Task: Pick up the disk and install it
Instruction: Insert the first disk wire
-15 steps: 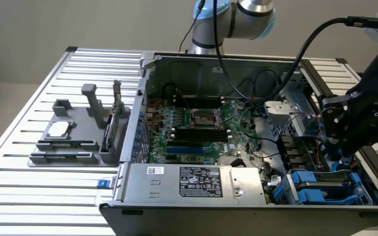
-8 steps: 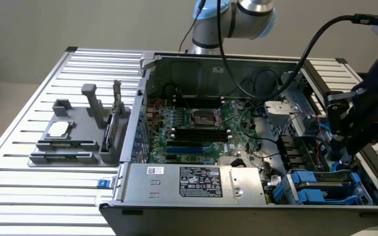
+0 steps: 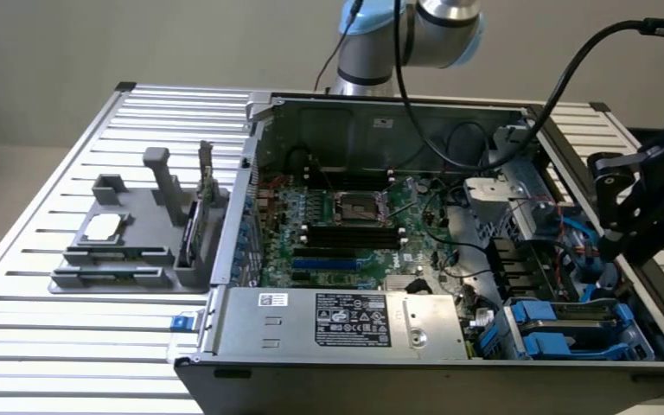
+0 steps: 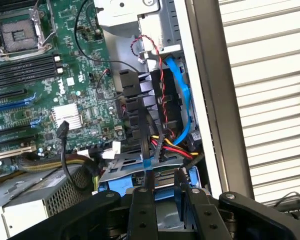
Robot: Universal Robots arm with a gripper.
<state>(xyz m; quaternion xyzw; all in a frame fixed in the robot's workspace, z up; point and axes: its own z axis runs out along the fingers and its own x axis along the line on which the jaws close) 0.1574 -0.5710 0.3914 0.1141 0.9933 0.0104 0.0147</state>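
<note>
**Disk sat in the drive bay, claw hanging right above it**

The disk lay flat in its blue frame in the drive bay, in the case's near corner on the exterior view's right. In the wrist view its grey face showed just past the fingertips, with blue plastic along its edges.

The gripper hung above that end of the case and pointed down into it, close to the side wall. It looked clear of the disk in the exterior view, though I couldn't tell for sure about contact. From the wrist camera the gripper had its two dark fingers parted by a narrow gap, and it seemed to have something clamped between them.

A blue cable and a red-and-black twisted wire ran down the bay beyond the fingers. The arm rose behind the case, and its wrist reached in from the exterior view's right. The motherboard filled the middle of the case and the PSU lay along the near edge. The case stood on a slatted table, with a grey parts stand beside it.
</note>
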